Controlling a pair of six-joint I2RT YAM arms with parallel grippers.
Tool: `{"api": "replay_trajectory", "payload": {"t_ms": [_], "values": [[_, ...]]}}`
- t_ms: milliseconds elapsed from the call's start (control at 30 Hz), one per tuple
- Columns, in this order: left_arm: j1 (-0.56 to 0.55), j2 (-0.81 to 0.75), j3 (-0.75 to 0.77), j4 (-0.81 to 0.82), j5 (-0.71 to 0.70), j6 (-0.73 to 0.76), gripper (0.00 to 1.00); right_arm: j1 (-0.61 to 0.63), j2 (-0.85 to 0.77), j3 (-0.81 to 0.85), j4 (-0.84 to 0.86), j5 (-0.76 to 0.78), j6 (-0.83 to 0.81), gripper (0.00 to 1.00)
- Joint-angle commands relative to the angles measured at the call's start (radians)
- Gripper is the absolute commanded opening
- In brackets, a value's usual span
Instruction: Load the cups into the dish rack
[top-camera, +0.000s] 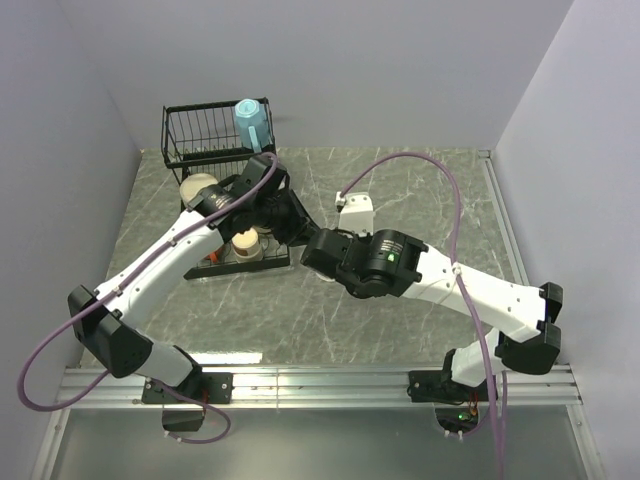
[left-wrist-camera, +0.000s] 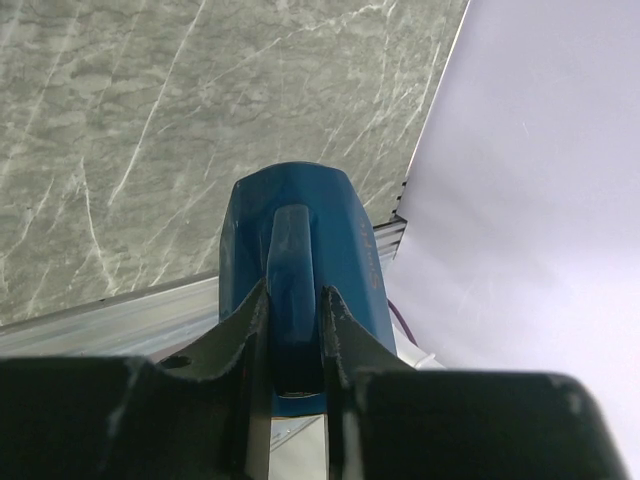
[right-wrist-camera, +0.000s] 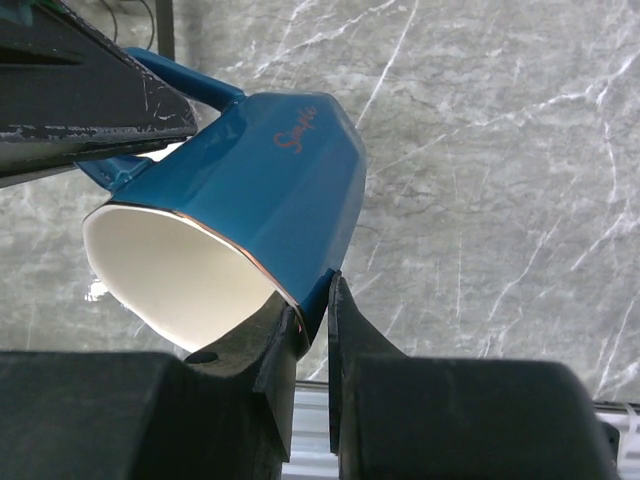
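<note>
The top camera sits high up behind both arms and looks down at the whole worktop (top-camera: 400, 300), with the dish rack (top-camera: 205, 135) far off at the back left. The left wrist camera sits right behind the left tool (left-wrist-camera: 296, 292) and looks along it, very close to the dark blue cup (left-wrist-camera: 340, 230) (handle side). The right wrist camera sits behind the right tool (right-wrist-camera: 312, 300), just as close, facing the cup's open mouth. Both wrist views share that cup and the worktop behind it.
</note>
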Motion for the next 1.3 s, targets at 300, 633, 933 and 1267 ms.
{"api": "replay_trajectory", "payload": {"t_ms": [300,633,933,1267], "values": [[-0.011,-0.071,0.139,-0.059,-0.160,0.147,0.00,0.016,-0.170,0.003,0.230,0.083,0.017,0.54],[0.077,-0.106,0.306,-0.128,-0.330,0.225,0.00,0.016,-0.254,-0.058,0.183,0.120,0.043,0.67],[0.163,-0.071,0.605,-0.012,-0.611,0.497,0.00,0.013,-0.364,-0.170,0.167,0.105,0.040,0.67],[0.227,-0.123,0.270,0.734,-0.867,0.965,0.00,0.006,-0.481,-0.302,0.232,0.053,-0.072,0.67]]}}
